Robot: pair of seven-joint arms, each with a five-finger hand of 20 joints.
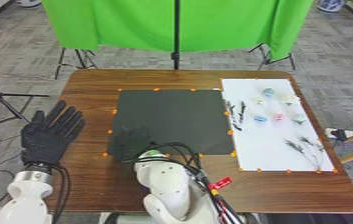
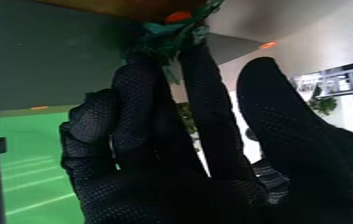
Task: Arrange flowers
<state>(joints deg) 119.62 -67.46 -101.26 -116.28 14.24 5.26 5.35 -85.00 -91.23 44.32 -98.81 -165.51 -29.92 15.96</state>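
Black-gloved, the right robot hand [image 1: 133,140] is over the square dark mat's [image 1: 168,115] near left part, thumb spread from loosely extended fingers whose tips meet a ragged green leafy piece [image 2: 165,41]. Left of the mat, the left robot hand [image 1: 50,140] is wide; right of it are small pastel flowers [image 1: 278,118].

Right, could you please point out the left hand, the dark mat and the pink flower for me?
Left hand [image 1: 47,142]: head view, on its palm.
Dark mat [image 1: 177,117]: head view, on its bare surface.
Pink flower [image 1: 278,118]: head view, on its bloom.
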